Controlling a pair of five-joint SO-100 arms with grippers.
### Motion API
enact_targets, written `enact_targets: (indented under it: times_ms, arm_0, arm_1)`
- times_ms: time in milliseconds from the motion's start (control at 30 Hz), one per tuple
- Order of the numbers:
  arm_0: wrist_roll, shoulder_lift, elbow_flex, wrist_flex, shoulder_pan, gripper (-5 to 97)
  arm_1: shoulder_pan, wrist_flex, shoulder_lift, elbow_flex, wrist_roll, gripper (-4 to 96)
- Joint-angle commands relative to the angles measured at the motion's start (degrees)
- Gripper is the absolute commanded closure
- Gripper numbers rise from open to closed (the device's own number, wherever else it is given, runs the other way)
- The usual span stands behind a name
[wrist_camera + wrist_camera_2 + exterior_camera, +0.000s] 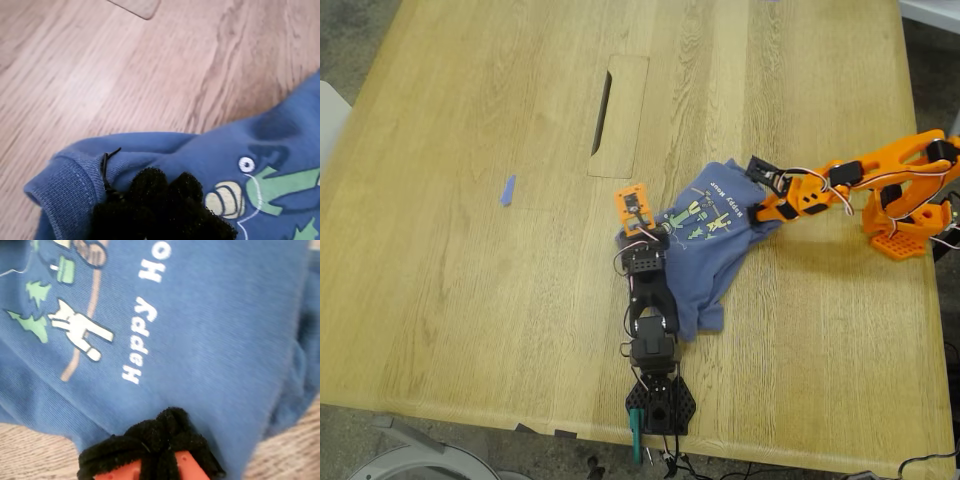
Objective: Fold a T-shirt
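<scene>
The slate-blue T-shirt (705, 240) lies bunched on the wooden table, right of centre in the exterior view, print and white lettering facing up. The black arm reaches in from the table's near edge. Its tip, my first gripper (638, 235), sits at the shirt's edge on the exterior view's left. In the first wrist view its foam-padded jaws (160, 200) are closed on T-shirt (200, 155) cloth beside a ribbed band (65, 185). The orange arm comes from the exterior view's right. My second gripper (760, 173) pinches the T-shirt (210, 330) edge under the lettering, its pads (155, 440) pressed together.
A small blue scrap (507, 190) lies on the table toward the exterior view's left. A rectangular cable panel with a dark slot (603, 105) is set into the wood behind the shirt. The orange arm's base (910, 220) stands near the table's edge at the exterior view's right.
</scene>
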Motion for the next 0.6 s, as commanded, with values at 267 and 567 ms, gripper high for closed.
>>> enact_targets:
  times_ms: [267, 567]
  arm_0:
    - [-0.4, 9.3, 1.2, 4.0, -10.5, 92]
    - [0.1, 16.0, 4.7, 9.1, -18.3, 92]
  arm_1:
    - [4.7, 7.0, 15.3, 8.2, 0.1, 91.4]
    - [11.4, 12.5, 23.3, 11.4, -0.4, 91.4]
